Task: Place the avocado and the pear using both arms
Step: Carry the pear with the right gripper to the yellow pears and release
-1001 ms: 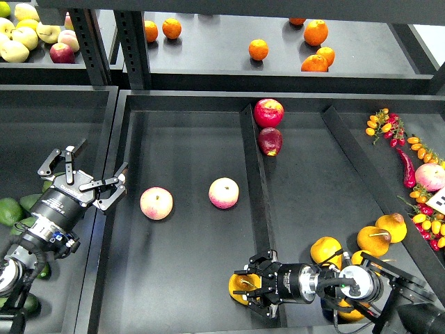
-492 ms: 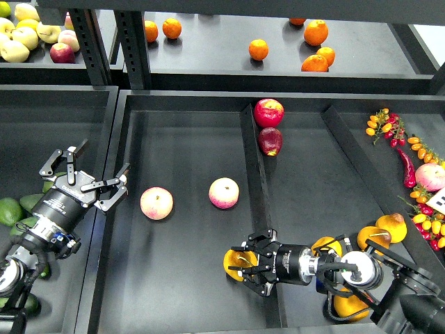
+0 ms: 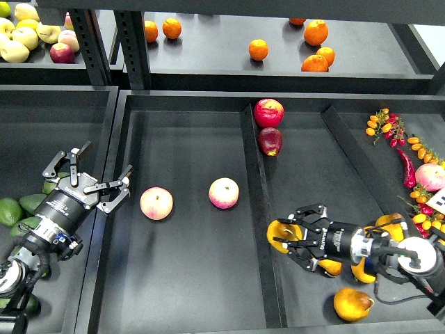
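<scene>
Pear (image 3: 283, 235) sits roundish, axis unclear, clamped in right tool (image 3: 292, 235).

You are facing a shop-style produce display: black shelving (image 3: 132, 49), divided trays (image 3: 254, 181), sorted oranges (image 3: 316, 32), apples (image 3: 21, 35), peaches (image 3: 224, 193).

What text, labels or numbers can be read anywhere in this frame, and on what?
None fully readable; both claws carry small white lettering. The only sign-like thing is a white card at the right edge beside the small tomatoes; its dark marks are too small and cut off to read. No print shows on the fruit or the shelves.
</scene>
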Tool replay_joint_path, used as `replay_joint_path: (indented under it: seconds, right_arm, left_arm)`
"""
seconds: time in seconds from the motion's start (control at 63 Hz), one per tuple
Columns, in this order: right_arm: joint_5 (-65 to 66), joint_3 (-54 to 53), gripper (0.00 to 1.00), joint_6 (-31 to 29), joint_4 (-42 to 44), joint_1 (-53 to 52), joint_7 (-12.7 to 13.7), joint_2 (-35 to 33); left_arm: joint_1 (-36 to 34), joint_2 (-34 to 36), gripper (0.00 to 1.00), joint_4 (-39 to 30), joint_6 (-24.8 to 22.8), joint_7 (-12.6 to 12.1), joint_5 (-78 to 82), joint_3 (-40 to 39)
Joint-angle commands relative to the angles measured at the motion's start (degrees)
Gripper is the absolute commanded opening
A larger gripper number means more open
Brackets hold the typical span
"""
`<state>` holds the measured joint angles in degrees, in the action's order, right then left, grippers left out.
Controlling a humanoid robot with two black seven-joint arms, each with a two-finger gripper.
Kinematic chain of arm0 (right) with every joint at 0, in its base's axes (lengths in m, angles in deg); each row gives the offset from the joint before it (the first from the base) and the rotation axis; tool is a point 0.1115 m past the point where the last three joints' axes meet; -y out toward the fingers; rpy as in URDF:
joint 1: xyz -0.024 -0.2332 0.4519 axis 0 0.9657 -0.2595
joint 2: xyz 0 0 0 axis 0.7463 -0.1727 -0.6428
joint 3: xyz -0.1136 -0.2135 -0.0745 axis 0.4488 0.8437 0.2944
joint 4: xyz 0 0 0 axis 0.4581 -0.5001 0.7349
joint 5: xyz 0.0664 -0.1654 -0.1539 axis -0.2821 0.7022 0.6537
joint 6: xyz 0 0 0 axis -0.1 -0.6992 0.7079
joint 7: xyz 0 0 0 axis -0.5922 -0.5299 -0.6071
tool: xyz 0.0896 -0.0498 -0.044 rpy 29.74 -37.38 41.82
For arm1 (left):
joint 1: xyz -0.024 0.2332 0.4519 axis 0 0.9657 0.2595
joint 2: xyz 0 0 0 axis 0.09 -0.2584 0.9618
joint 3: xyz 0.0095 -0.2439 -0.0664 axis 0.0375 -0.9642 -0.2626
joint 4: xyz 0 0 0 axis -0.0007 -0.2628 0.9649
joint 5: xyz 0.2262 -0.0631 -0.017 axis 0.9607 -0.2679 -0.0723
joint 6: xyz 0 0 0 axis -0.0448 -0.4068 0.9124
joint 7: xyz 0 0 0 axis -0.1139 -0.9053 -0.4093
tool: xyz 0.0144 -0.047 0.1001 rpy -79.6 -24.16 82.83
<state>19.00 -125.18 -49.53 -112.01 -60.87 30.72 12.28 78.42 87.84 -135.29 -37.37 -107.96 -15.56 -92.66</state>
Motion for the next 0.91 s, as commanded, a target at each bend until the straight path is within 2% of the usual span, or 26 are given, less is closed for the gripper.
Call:
replay_joint_path:
  seconds: [0.0,0.286,0.604,0.89]
  right_arm:
    - [0.6,0.0,0.31,-1.6,1.7,2.4,0.0,-0.3]
    - [2.8,0.1,0.32,-5.1,7.0,4.9,0.0,1.6]
    - [3.8,0.1,0.37,-5.4,9.3,5.5,0.0,3.9]
    - [4.3,0.1,0.48,-5.4,10.0,5.4,0.0,4.9]
  left_arm:
    - [0.1,0.0,0.99,-0.1,0.0,0.0,0.0,0.0]
    - [0.4,0.0,0.99,-0.3,0.0,0.0,0.0,0.1]
    - [0.8,0.0,0.99,-0.3,0.0,0.0,-0.1,0.1]
    - [1.7,0.0,0.99,-0.8,0.0,0.0,-0.1,0.1]
